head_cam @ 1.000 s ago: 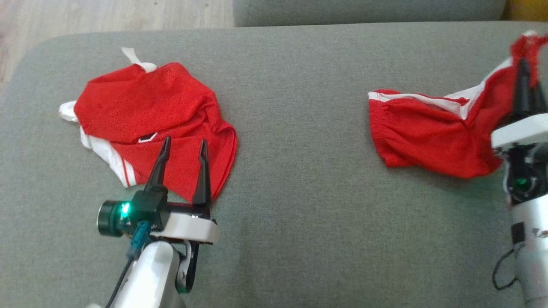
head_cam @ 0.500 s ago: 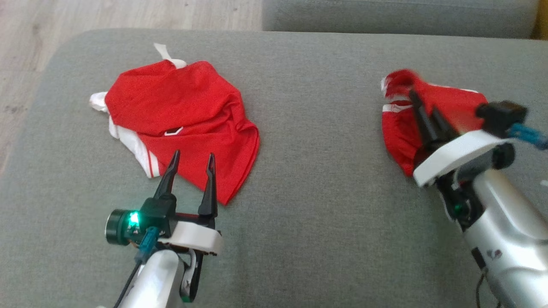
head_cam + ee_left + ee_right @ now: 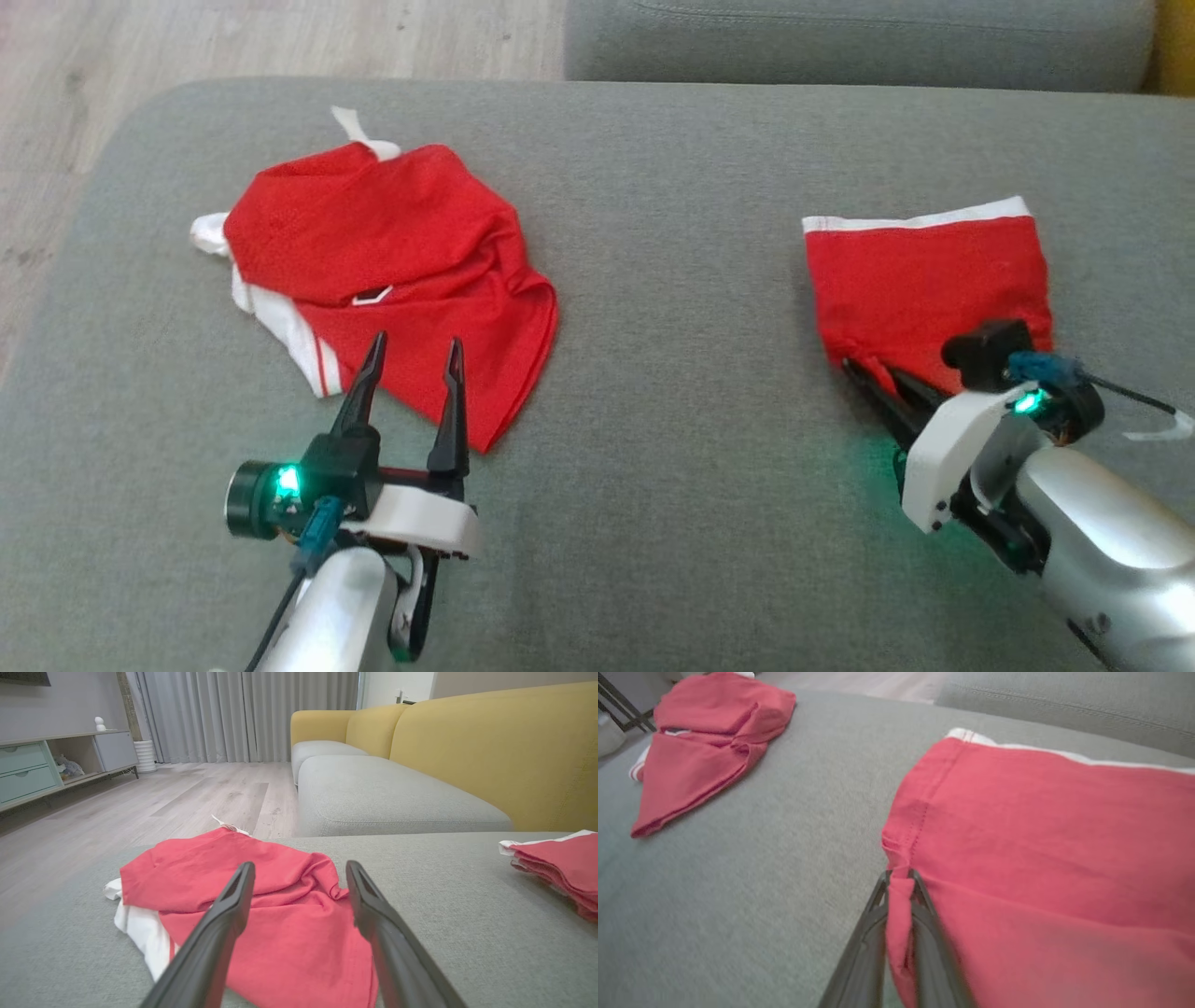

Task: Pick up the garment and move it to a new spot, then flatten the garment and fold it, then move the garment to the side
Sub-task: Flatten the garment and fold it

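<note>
The garment (image 3: 929, 280), in the air a second ago, now lies folded on the sofa seat (image 3: 672, 327), your right end effector (image 3: 873, 373) pinching its corner and your left end effector (image 3: 411, 369) wide open, so let go of it next.

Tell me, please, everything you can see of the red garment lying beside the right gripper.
The red garment is thin, matte fabric with a white band along its far edge and a stitched hem on its left side. It lies folded, fairly flat, as a rough rectangle on the grey cushion. The right gripper is shut on its near left corner, pinching a small fold.
</note>
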